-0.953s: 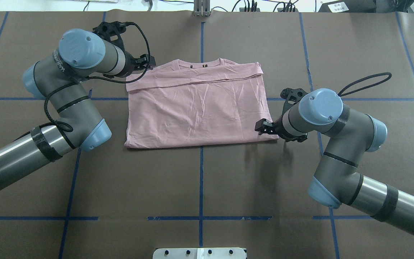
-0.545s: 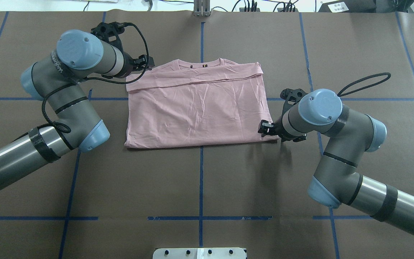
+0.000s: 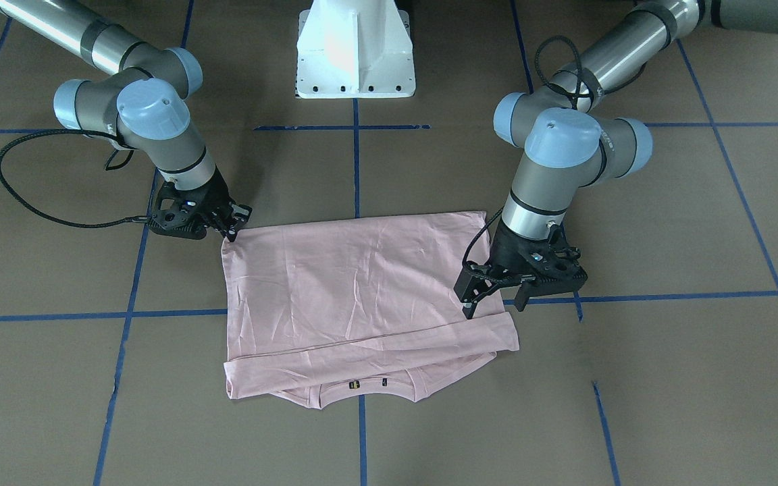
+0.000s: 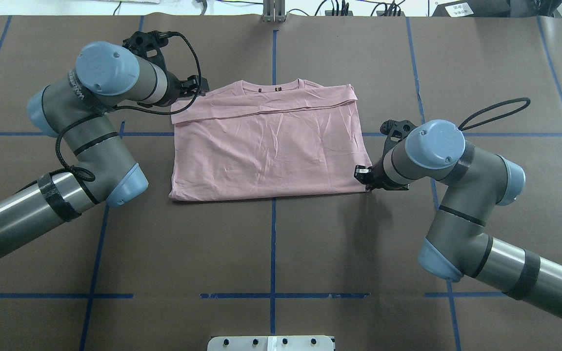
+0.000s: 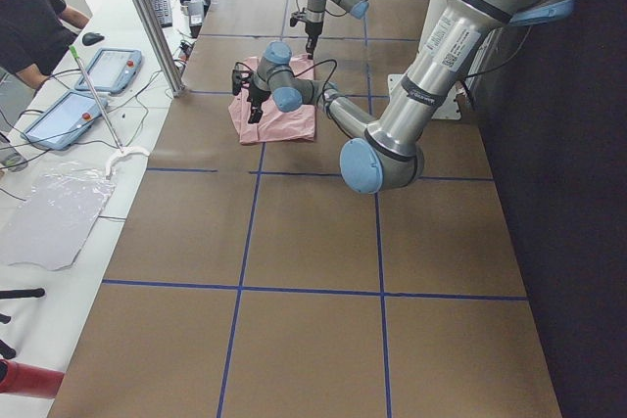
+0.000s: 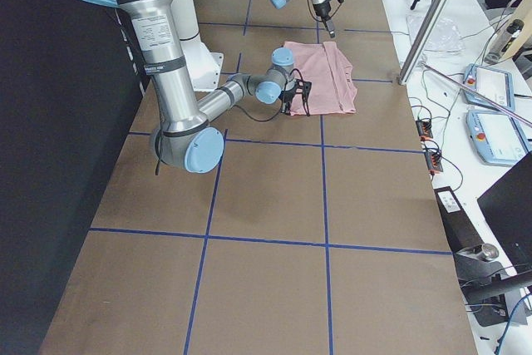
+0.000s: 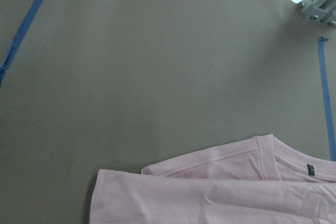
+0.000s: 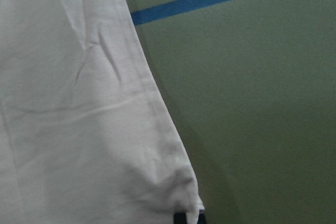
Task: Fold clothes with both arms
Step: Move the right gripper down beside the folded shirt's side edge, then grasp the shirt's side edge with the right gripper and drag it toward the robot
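The pale pink T-shirt (image 4: pixel 269 151) lies flat on the brown table, plain side up. Its collar (image 4: pixel 273 87) is at the far edge, with a folded band across the top. My left gripper (image 3: pixel 495 307) hovers open over the shirt's far left edge, one finger above the cloth and one beyond it. The left wrist view shows only the shirt's shoulder (image 7: pixel 220 192) below. My right gripper (image 3: pixel 232 233) is down at the near right corner, shut on the puckered corner of the shirt (image 8: pixel 178 187).
Blue tape lines (image 4: pixel 273 243) cross the brown table cover. The white pedestal base (image 3: pixel 355 47) stands behind the shirt on the robot's side. A person (image 5: pixel 29 17) sits by tablets (image 5: pixel 108 70) and an aluminium post (image 5: pixel 147 17) beyond the table's far edge.
My right gripper has closed on the shirt's near right corner. The left gripper has stayed in place. The shirt lies as before.
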`<state>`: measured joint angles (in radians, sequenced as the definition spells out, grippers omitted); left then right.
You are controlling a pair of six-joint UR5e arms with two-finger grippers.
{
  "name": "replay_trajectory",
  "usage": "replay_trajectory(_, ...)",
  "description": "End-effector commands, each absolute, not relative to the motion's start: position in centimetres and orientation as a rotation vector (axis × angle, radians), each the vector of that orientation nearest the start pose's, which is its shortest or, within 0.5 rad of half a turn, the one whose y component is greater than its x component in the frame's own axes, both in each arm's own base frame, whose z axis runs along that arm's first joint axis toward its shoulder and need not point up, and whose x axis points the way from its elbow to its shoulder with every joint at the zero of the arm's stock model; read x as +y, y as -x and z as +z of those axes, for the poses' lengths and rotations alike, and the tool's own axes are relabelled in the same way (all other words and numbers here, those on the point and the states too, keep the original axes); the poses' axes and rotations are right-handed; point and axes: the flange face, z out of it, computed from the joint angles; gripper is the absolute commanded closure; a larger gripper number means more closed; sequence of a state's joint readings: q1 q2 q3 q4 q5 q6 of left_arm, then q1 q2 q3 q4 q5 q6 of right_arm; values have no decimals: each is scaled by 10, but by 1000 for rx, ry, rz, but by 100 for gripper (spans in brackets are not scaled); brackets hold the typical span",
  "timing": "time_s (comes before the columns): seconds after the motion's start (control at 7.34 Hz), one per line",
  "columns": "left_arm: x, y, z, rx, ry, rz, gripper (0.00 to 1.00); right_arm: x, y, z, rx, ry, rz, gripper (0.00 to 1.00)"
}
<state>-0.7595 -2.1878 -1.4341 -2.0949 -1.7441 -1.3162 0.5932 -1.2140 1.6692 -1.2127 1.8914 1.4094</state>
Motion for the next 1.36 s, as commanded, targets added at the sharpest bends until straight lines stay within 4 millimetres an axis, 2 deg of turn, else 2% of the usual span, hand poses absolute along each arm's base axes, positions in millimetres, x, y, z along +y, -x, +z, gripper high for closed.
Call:
replay_trajectory(0.0, -584, -446, 289, 972, -358, -371, 0, -443, 455, 374, -897, 22, 246, 100)
replay_trajectory(0.14, -582, -445, 284, 980, -361, -368, 0, -436, 445, 379, -895, 33, 243, 100)
replay_trajectory(0.27, -580, -445, 281, 985, -362, -365, 0, -415, 430, 392, -884, 52, 232, 100)
replay_trajectory(0.41, -578, -444, 279, 991, -364, -363, 0, -373, 408, 405, -873, 76, 197, 100)
replay_trajectory(0.54, -569, -441, 282, 991, -360, -359, 0, -330, 380, 406, -876, 96, 164, 100)
replay_trajectory(0.68, -565, -437, 282, 996, -363, -357, 0, -286, 369, 413, -861, 160, 103, 100)
replay_trajectory(0.82, -561, -436, 285, 981, -359, -348, 0, -256, 372, 422, -846, 239, 39, 100)
replay_trajectory(1.23, -539, -454, 276, 996, -340, -320, 0, -174, 402, 408, -828, 377, -66, 100)
